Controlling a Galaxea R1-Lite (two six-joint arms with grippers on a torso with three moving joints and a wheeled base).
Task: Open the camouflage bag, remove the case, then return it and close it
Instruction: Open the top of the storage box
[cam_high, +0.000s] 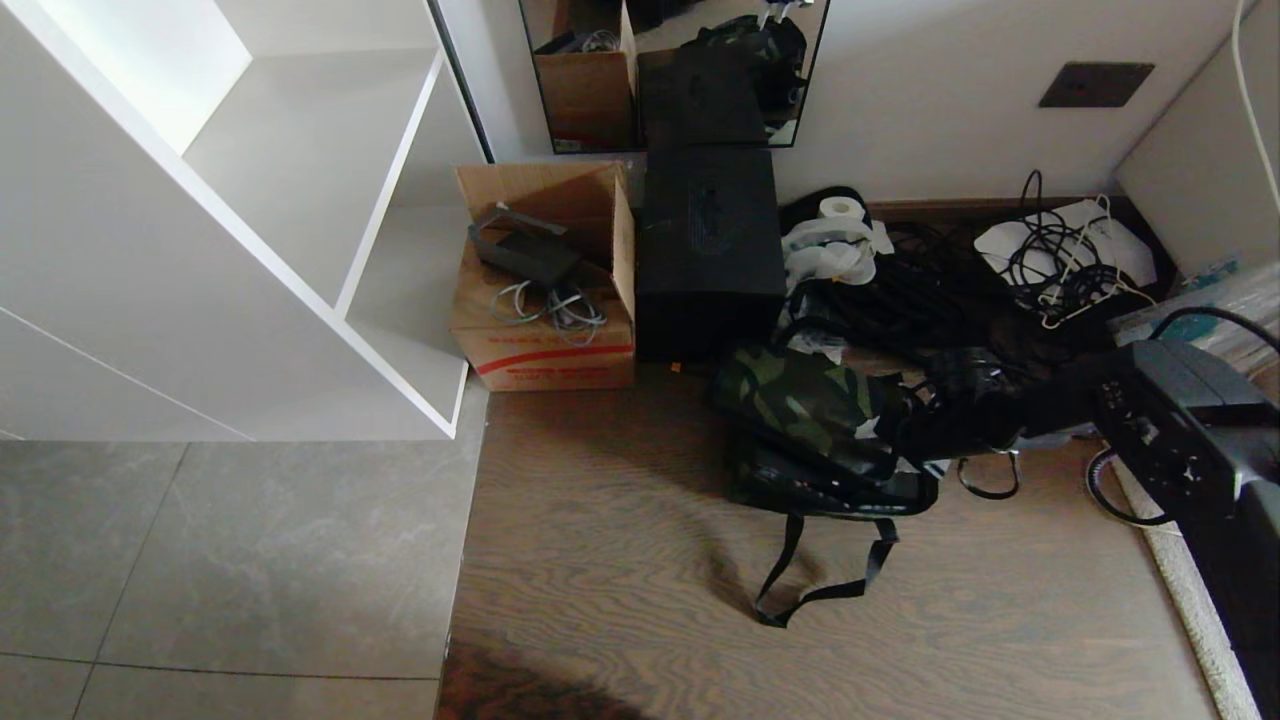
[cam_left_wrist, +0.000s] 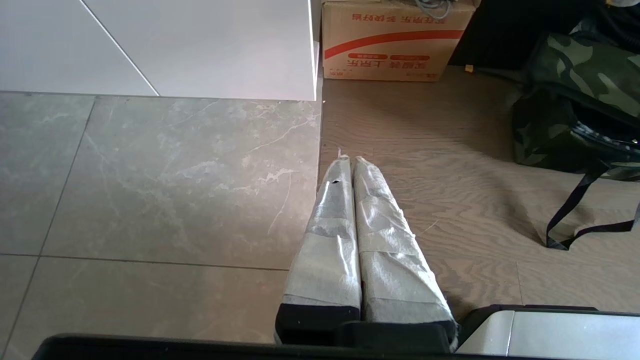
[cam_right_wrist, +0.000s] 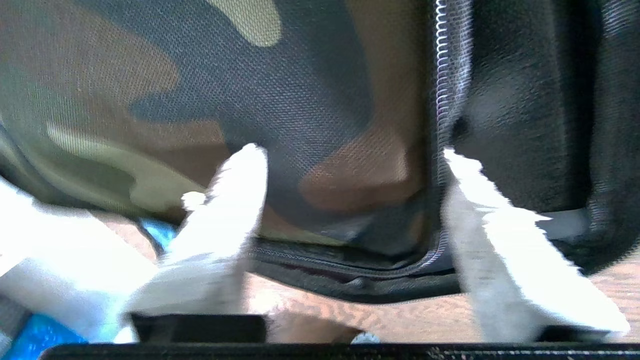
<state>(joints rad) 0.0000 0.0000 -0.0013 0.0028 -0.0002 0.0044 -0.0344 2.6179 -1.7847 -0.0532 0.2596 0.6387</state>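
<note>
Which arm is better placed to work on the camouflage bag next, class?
Right. The right gripper is at the camouflage bag, fingers apart by its zipper edge. The left gripper is shut, over bare floor away from the bag.

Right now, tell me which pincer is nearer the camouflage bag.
Right. The right pincer is at the camouflage bag, fingers apart beside its zipper edge. The left pincer hangs shut over the floor, well away from it.

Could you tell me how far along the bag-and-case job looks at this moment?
Early on, by the look of it. Nothing looks finished: the bag lies on the wood floor, and no case shows outside it. In hand: the right end effector is at the bag's corner, fingers apart astride the camouflage cloth by the zipper. The left end effector hangs shut, away from the bag. The rest of the opening, removal, return and closing seem left.
</note>
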